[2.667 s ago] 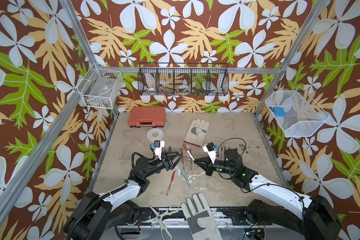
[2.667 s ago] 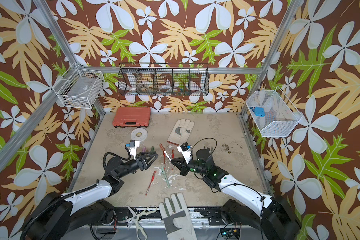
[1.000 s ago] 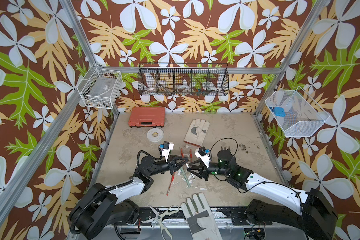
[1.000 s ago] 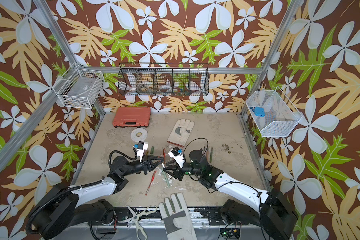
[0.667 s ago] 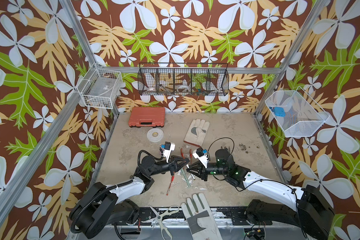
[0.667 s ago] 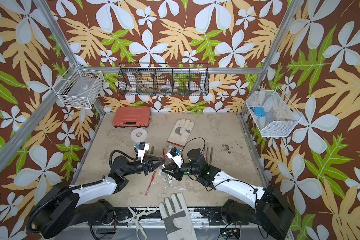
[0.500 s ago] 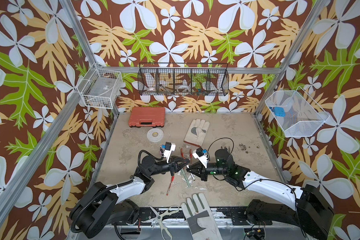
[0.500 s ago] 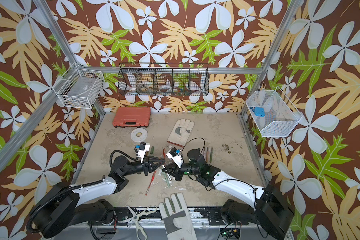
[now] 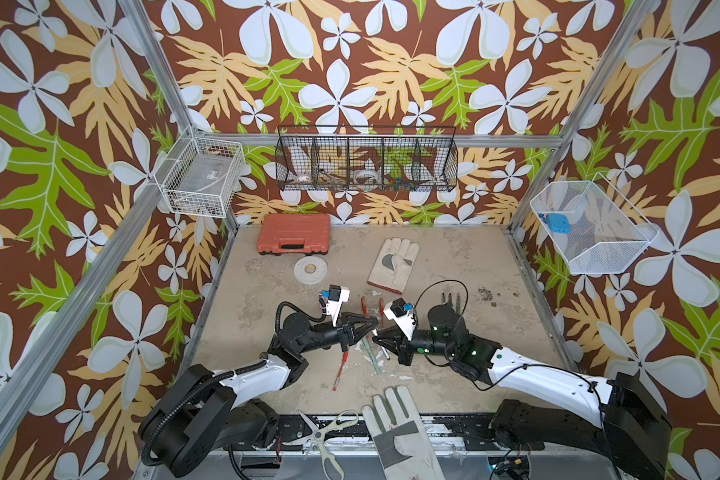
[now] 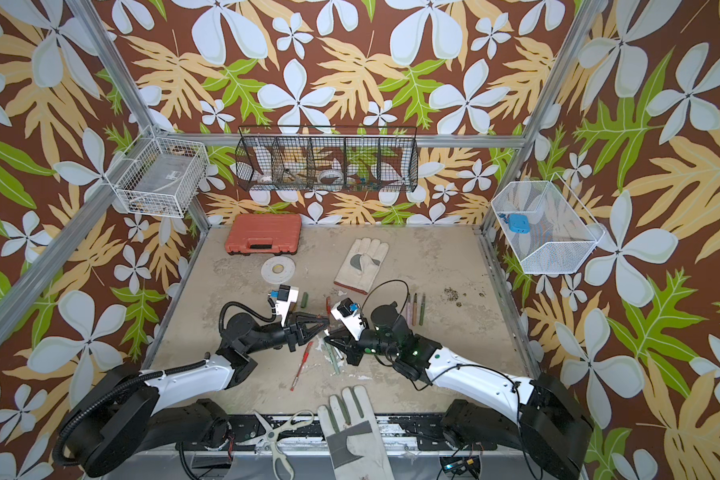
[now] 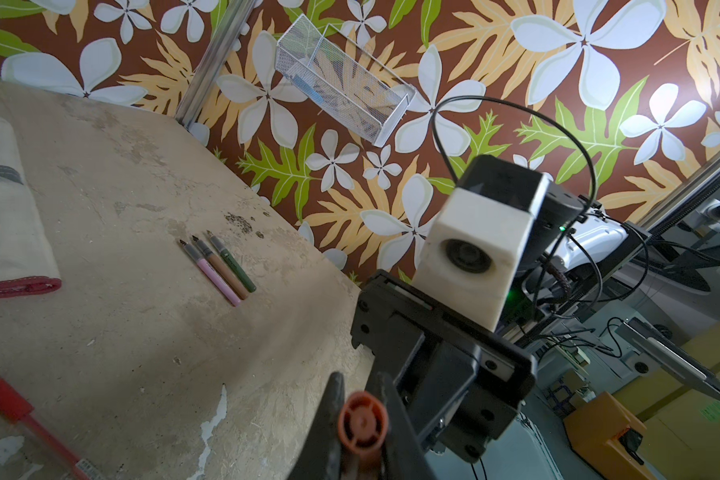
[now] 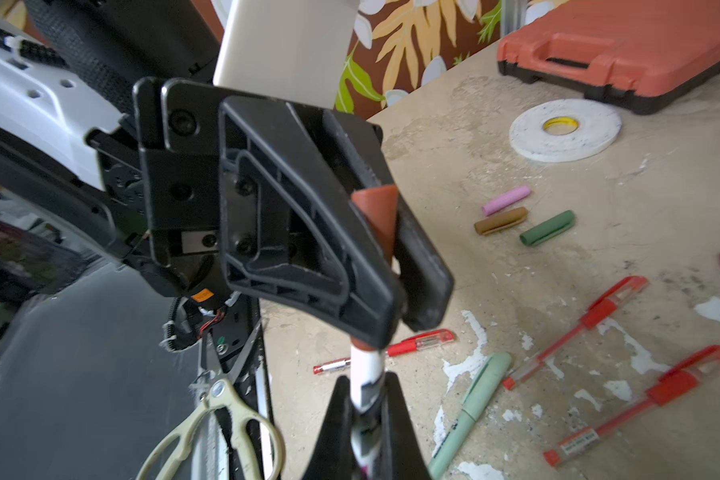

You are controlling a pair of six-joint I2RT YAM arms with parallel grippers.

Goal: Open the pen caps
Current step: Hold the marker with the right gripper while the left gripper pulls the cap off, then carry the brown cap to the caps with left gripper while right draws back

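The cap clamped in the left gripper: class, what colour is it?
The cap is orange-brown; the left wrist view shows it best, end-on.

left tool (image 9: 374,322), right tool (image 9: 378,340): clamped, tip-to-tip

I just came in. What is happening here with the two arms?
Both arms hold one white marker between them. The left gripper is shut on its brown cap, and the right gripper is shut on its barrel; the cap looks still on. Three uncapped pens lie aside. The mint pen and red pens are still capped.
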